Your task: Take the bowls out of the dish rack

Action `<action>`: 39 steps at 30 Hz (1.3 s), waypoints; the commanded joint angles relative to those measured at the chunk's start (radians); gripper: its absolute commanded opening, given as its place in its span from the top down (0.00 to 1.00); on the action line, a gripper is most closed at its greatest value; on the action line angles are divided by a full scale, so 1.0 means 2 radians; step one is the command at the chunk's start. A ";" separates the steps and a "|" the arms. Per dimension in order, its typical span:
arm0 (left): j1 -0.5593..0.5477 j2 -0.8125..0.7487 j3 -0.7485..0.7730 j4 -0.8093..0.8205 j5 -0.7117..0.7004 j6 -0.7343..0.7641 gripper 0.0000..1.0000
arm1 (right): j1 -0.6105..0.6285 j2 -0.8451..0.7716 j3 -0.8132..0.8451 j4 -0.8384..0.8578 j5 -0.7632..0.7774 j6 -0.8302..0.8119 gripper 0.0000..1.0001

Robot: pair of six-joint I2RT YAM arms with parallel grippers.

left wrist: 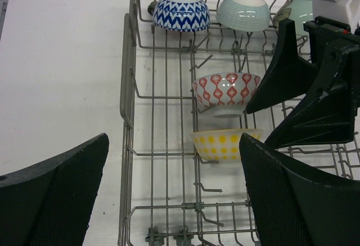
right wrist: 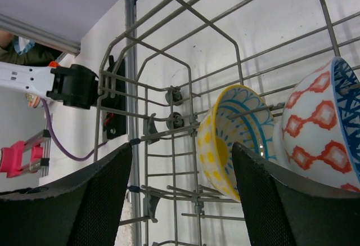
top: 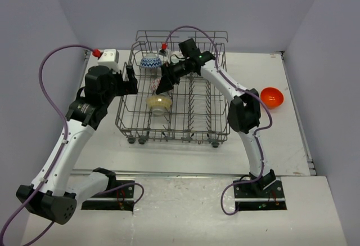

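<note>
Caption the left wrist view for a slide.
Open left gripper faces the dish rack holding a blue bowl, a mint bowl, a red-patterned bowl and a yellow-dotted bowl.

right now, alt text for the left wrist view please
A grey wire dish rack holds a blue-and-white bowl, a mint bowl, a red-and-white bowl and a yellow-dotted cream bowl. The right gripper reaches in from the right, jaws open; the left gripper frames the bottom, jaws open too.

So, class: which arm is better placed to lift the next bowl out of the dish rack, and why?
Probably the right. The right pincer, open, is down inside the dish rack, close to the yellow-dotted bowl and the red-and-white bowl. The left pincer, also open, sits above the rack's left wall.
</note>
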 commanded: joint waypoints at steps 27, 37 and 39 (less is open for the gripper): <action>0.000 0.041 0.021 0.045 0.017 0.003 0.02 | 0.026 0.008 -0.077 0.019 -0.063 -0.003 1.00; 0.000 0.043 -0.022 0.069 0.041 -0.010 0.02 | 0.037 -0.012 -0.029 0.058 -0.095 0.049 1.00; 0.000 0.045 -0.027 0.073 0.046 -0.011 0.02 | 0.037 -0.016 -0.022 0.071 -0.103 0.058 1.00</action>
